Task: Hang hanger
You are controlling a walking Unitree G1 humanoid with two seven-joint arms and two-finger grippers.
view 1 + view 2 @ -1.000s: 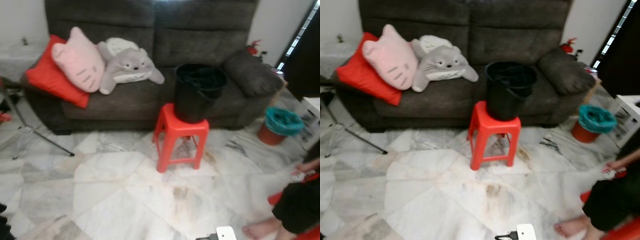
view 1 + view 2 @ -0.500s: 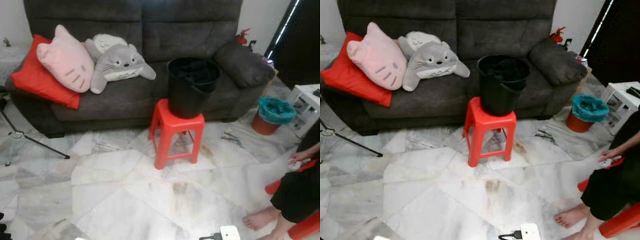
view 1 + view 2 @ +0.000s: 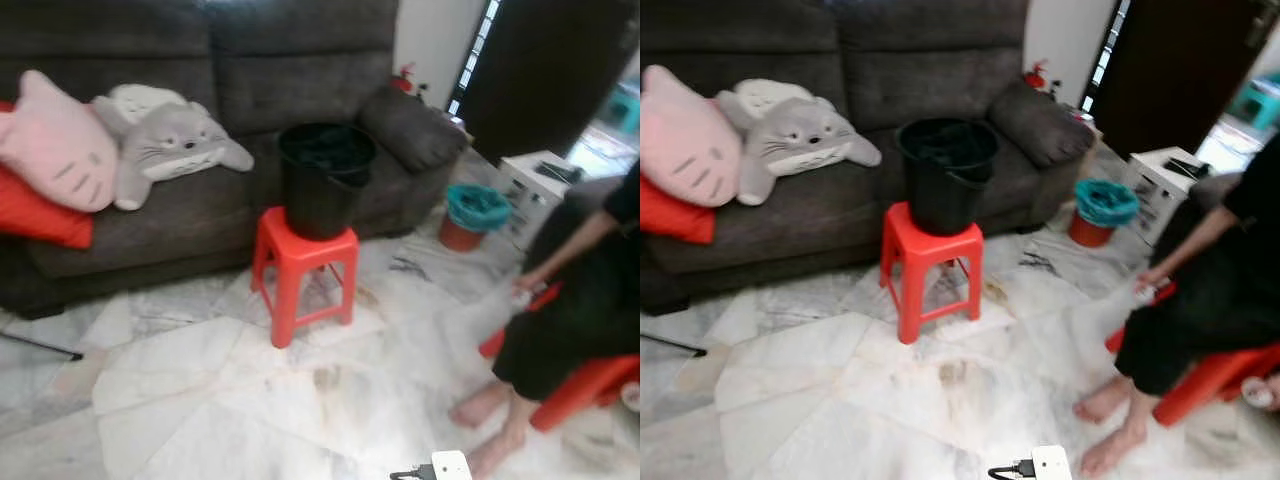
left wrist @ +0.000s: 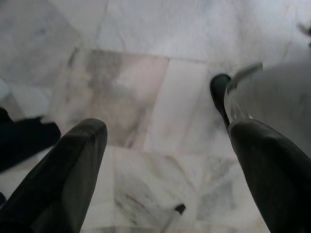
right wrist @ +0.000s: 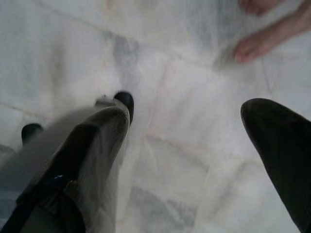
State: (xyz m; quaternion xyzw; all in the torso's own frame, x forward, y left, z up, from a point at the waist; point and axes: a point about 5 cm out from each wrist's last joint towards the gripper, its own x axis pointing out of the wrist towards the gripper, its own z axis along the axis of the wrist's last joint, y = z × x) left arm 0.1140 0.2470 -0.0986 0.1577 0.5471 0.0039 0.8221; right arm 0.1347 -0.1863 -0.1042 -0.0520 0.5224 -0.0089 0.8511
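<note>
Both tools hang idle over the marble floor [image 3: 200, 390], the left tool [image 4: 165, 145] and the right tool [image 5: 194, 141] each spread and holding nothing; we see no hanger and judge the search step is in hand, so the next move calls for finding it. The head views give us the black bucket [image 3: 325, 175] on the red stool [image 3: 300, 265], the sofa [image 3: 300, 70] and a seated person [image 3: 570, 300]; the right wrist view adds bare toes [image 5: 257, 41].

Bucket [image 3: 325, 175] on stool [image 3: 300, 270] before sofa [image 3: 200, 120]; person [image 3: 570, 300] right.
</note>
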